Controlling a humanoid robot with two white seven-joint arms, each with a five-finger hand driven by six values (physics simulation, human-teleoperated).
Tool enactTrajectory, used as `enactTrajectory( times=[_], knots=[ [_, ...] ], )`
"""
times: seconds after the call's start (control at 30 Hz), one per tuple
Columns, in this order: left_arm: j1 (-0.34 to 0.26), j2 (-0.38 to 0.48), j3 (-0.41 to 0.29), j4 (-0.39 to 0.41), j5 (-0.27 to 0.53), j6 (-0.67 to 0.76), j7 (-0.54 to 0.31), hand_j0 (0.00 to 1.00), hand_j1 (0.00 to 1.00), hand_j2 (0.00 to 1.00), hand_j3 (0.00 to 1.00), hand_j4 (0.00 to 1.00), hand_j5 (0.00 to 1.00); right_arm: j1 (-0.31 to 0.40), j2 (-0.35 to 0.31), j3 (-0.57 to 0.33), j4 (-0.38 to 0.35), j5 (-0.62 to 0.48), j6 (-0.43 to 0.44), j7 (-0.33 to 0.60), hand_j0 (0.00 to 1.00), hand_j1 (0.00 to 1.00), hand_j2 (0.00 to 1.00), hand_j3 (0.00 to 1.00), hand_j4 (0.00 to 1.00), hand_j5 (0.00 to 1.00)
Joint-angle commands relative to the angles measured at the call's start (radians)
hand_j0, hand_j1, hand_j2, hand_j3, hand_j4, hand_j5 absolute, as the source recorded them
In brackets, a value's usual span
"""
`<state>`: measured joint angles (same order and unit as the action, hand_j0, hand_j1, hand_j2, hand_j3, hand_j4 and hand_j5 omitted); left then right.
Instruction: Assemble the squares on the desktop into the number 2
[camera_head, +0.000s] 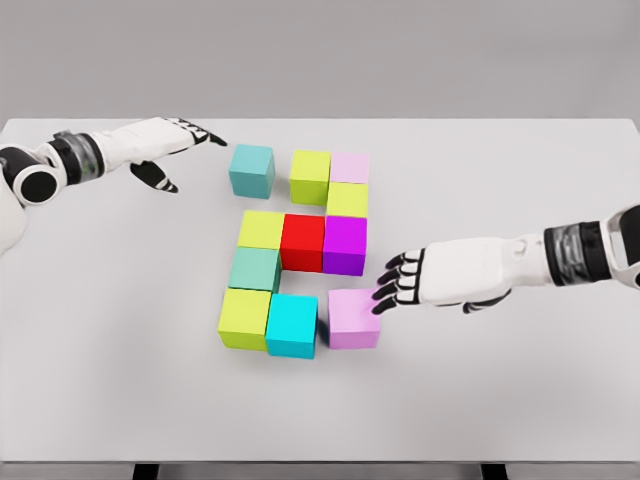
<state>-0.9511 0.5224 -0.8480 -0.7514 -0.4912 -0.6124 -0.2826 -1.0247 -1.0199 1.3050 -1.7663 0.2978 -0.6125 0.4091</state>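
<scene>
Our left hand (175, 140) reaches in from the far left, fingers stretched flat and thumb hanging down, just left of the teal cube (251, 170). Our right hand (420, 280) comes in from the right, well below and right of that cube, fingers spread, holding nothing.

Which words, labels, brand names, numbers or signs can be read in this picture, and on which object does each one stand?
None: no printed text, label, brand or sign shows anywhere.
The cubes, such as the red cube, have plain coloured faces.
The white table is unmarked.
The left hand and right hand carry no readable marking.
The cubes themselves are laid out roughly like a digit 2, but that is an arrangement, not writing.
</scene>
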Motion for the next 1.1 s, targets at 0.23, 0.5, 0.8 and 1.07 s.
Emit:
enactTrajectory(
  times=[0.23,0.5,0.8,1.07],
  knots=[
    [0.002,0.004,-0.023,-0.011,-0.023,0.002,-0.012,0.88,0.88,0.88,0.88,0.88,0.88,0.003,-0.031,-0.009,0.056,0.009,0.002,0.008,1.00,1.00,1.00,1.00,1.00,1.00],
    [0.008,-0.002,-0.026,-0.014,-0.021,0.002,-0.013,0.88,0.88,0.88,0.88,0.88,0.88,0.003,0.067,-0.009,0.185,0.027,0.002,0.010,1.00,1.00,1.00,1.00,1.00,1.00],
    [0.008,-0.009,-0.033,-0.014,-0.021,0.002,-0.015,0.88,0.88,0.88,0.88,0.88,0.88,0.023,0.078,-0.006,0.130,0.061,0.002,0.008,1.00,1.00,1.00,1.00,1.00,1.00],
    [0.008,-0.010,-0.033,-0.032,-0.020,0.002,-0.015,0.88,0.88,0.88,0.88,0.88,0.88,0.031,0.078,-0.001,0.073,0.073,0.002,0.008,1.00,1.00,1.00,1.00,1.00,1.00]
  ],
)
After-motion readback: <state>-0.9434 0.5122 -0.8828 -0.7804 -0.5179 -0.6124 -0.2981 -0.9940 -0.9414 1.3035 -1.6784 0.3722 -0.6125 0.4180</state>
